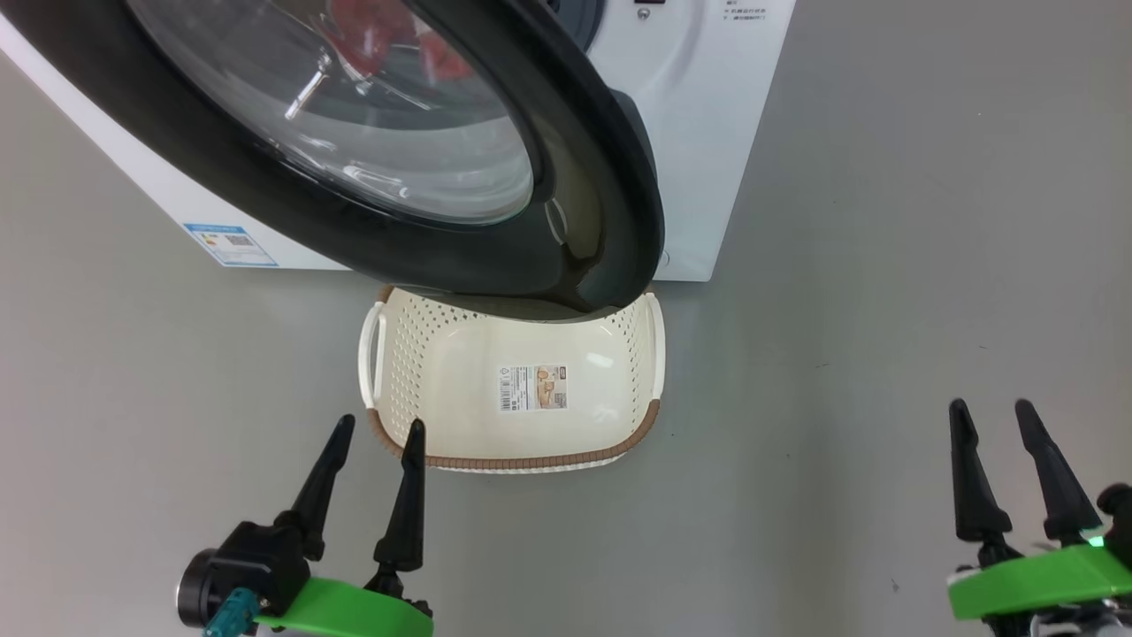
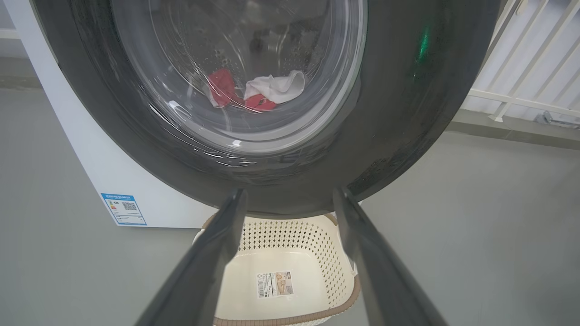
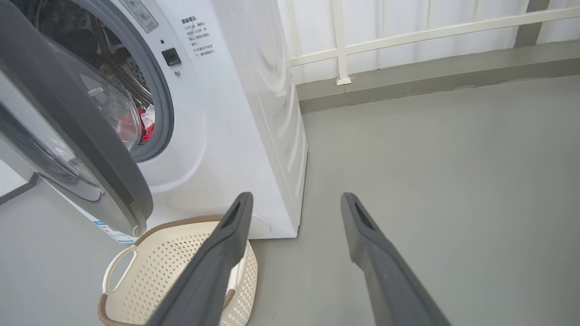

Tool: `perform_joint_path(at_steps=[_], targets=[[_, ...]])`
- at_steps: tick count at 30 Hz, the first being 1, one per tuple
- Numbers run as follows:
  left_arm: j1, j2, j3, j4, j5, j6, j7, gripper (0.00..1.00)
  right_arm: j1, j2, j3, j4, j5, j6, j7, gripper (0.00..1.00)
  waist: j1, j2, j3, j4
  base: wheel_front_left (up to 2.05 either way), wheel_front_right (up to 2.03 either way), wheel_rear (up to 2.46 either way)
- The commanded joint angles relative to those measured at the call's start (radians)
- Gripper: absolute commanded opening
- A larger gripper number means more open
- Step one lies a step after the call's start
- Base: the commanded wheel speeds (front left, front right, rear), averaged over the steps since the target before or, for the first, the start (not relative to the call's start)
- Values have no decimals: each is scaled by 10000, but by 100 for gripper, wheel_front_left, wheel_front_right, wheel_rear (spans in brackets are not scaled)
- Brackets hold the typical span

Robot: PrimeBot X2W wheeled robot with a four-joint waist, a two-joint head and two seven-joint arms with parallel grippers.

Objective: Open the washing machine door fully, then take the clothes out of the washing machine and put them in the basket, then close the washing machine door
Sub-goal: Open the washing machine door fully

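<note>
You are on the first step: getting the washing machine door [image 1: 619,203] open all the way. It is only part open now. Its black rim hangs over the back end of the basket [image 1: 513,462] and hides that end from above.

The washing machine [image 1: 699,133] stands right behind the basket. The clothes [image 2: 222,86] are above and behind the basket, low inside the drum. You can see red and white cloth through the door glass. The basket has no clothes in it, just a paper label [image 1: 533,387] on its bottom.

Your left gripper [image 1: 380,423] sits just in front of the basket's near left corner. Its two fingers are spread apart and hold nothing. Your right gripper [image 1: 991,405] is well off to the right of the basket, over the bare floor [image 1: 884,265]. Its fingers are spread apart too, with nothing in them.

Next, I think you need to lift an arm up from the basket to the door's free edge, on the basket's right side. Hook a finger behind that edge and swing the door wide to the left. Go slowly, because the rim looks smooth and a finger could slip off
</note>
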Motion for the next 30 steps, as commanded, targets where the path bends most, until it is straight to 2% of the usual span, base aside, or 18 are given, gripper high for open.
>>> perform_joint_path(at_steps=[1, 2, 3, 4, 16, 23, 30], targets=[[61, 102, 305, -249, -42, 35, -120, 100, -403, -178, 405, -334, 331, 63, -64, 45, 0, 0, 6, 8, 0, 0, 0], [56, 102, 301, -251, -50, 41, -120, 100, -521, -238, 553, -378, 489, 63, -64, 29, 0, 0, 12, 13, 0, 0, 0], [48, 102, 298, -254, -58, 47, -120, 100, -660, -324, 683, -414, 550, 63, -64, 3, 0, 0, 22, 15, 0, 0, 0], [40, 102, 290, -256, -67, 53, -120, 100, -826, -395, 841, -446, 611, 63, -64, 0, 0, 0, 34, 22, 0, 0, 0], [-65, 102, 102, -281, -199, 106, -120, 100, -3445, -662, 2397, -557, 2165, 63, -64, 0, 0, 0, 163, 315, 0, 0, 0], [-130, 102, -138, -275, -325, 157, -120, 100, -4984, -1068, 3417, -302, 3256, 63, -64, 0, 0, 0, 198, 733, 0, 0, 0], [-123, 102, -364, -293, -467, 212, -120, 100, -6063, -1710, 4842, 365, 5451, 63, -65, 0, 0, 0, 245, 1107, 0, 0, 0]])
